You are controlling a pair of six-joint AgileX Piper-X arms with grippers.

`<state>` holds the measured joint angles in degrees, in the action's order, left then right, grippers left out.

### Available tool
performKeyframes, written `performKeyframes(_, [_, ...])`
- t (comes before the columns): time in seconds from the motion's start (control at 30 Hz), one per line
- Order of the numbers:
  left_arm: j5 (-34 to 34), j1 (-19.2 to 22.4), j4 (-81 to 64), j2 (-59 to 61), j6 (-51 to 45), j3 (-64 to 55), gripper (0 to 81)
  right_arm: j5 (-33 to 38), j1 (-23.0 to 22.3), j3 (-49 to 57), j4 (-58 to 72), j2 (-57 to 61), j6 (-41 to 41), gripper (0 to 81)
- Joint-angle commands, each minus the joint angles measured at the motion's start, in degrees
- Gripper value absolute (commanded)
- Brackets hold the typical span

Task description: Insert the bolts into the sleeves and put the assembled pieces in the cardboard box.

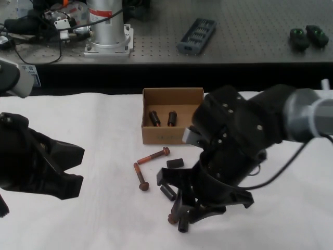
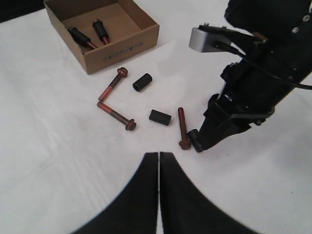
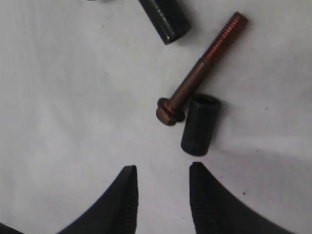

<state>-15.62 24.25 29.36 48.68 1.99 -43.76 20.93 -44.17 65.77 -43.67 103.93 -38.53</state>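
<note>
The cardboard box (image 1: 171, 122) stands mid-table with two assembled pieces (image 2: 87, 34) inside. Two copper bolts (image 2: 112, 84) (image 2: 116, 116) and two black sleeves (image 2: 142, 82) (image 2: 160, 117) lie loose in front of it. A third bolt (image 3: 200, 68) lies beside a third sleeve (image 3: 201, 125), almost touching it. My right gripper (image 3: 163, 170) hovers open just short of that pair, nothing between its fingers; it also appears as the right gripper (image 1: 187, 211) from above. My left gripper (image 2: 159, 156) is shut and empty, well back from the parts, at the table's left side.
A white cloth (image 1: 104, 219) covers the table. Behind it runs a grey perforated bench (image 1: 250, 31) with a metal post (image 1: 106, 26), a dark tool rack (image 1: 196, 35) and cables. The right arm's body (image 1: 244, 130) overhangs the area right of the box.
</note>
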Motion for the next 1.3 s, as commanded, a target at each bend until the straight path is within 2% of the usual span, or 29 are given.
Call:
performKeyframes(0.0, [-0.2, 0.0, -1.4, -0.4, -0.7, -0.2, 0.7, 0.1, -0.2, 1.0, -1.2, 0.5, 0.2, 27.4])
performKeyframes(0.17, [-0.2, 0.0, -1.4, -0.4, -0.7, -0.2, 0.7, -2.5, -0.2, 1.0, -1.5, 1.5, 0.3, 27.4])
performKeyframes(1.27, [-0.2, 0.0, -2.6, -0.4, -0.7, -0.2, 0.7, -3.3, -0.6, 1.3, -0.7, 5.8, 0.4, 27.4])
